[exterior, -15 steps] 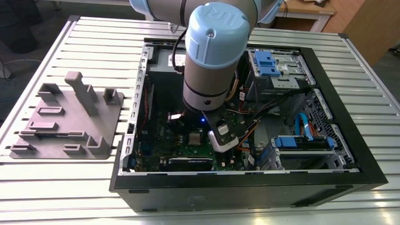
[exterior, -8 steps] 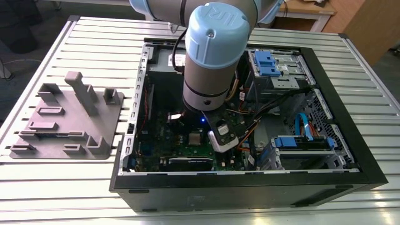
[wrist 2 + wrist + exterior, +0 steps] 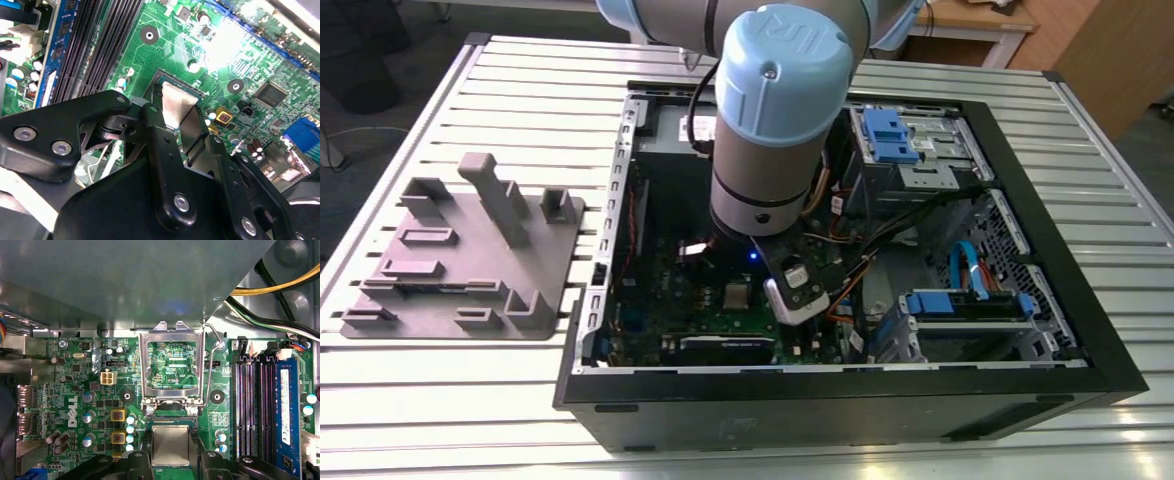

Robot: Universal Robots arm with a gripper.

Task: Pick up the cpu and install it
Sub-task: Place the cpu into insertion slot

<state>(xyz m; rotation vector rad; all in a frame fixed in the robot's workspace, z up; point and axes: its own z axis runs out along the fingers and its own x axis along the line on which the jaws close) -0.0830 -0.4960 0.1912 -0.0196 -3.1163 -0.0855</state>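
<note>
In the exterior view the arm [image 3: 767, 130] masked much of the motherboard [image 3: 670, 300]. In the second wrist view the gripper [image 3: 182, 125] covered part of the cpu [image 3: 176, 100] (seating in the socket [image 3: 165, 77] undeterminable). The first wrist view's edge cropped one side of it.

Silvery-grey cpu [image 3: 171, 445], green motherboard [image 3: 132, 362]

The small flat silvery square cpu [image 3: 171, 445] sits clamped in the black gripper [image 3: 171, 462], directly over the dark square socket [image 3: 172, 417] on the green motherboard [image 3: 75, 385]. The upright metal socket frame [image 3: 145, 370] stands just beyond the gripper, and black memory slots [image 3: 252, 405] run alongside the gripper. A grey moulded fixture [image 3: 467, 260] lies well apart, outside the black computer case [image 3: 854, 400].
</note>
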